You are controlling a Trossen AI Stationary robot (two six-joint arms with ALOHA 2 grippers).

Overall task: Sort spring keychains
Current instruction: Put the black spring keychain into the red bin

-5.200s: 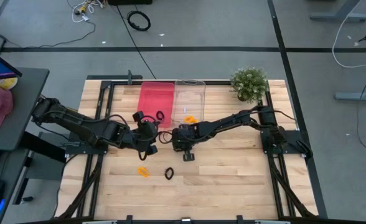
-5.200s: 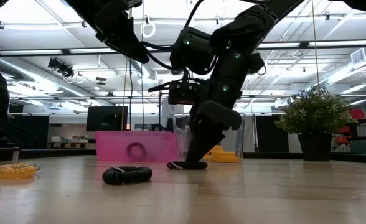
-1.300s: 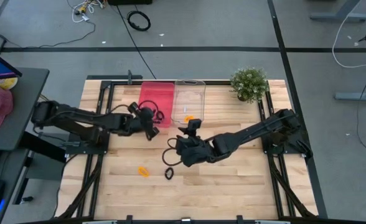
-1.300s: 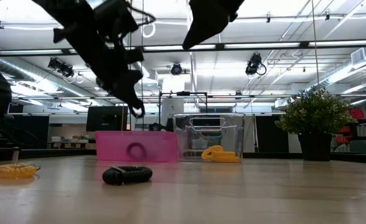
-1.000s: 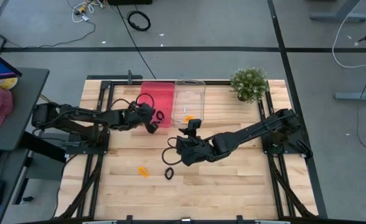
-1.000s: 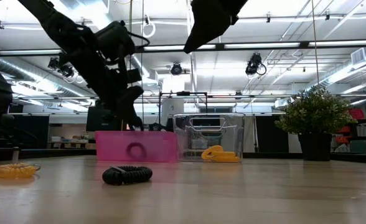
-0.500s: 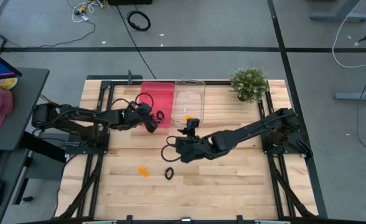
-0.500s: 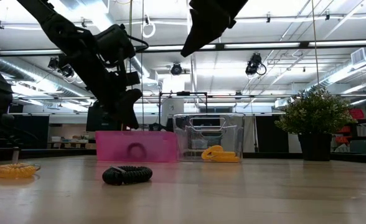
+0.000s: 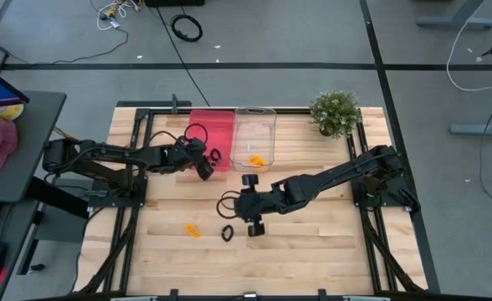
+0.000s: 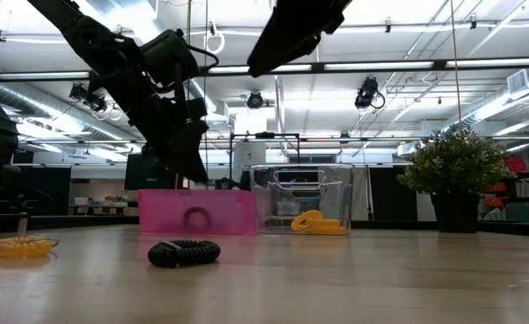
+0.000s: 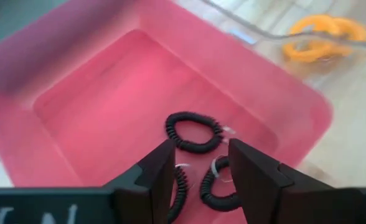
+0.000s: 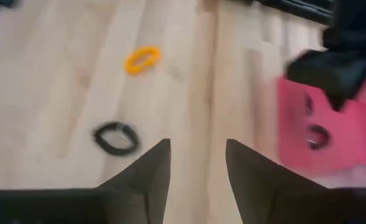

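Left gripper (image 11: 198,180), jaws parted and empty, over my pink bin (image 11: 52,74) holding black keychains (image 11: 194,132). Right gripper (image 12: 195,168), jaws parted, above the tabletop's loose black keychain (image 12: 116,137), orange keychain (image 12: 142,60); risk: descending off-centre and flicking it away.

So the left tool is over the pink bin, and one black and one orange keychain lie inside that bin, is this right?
Not quite. The left wrist view shows only black keychains in the pink bin; the left tool does hover over it, open.
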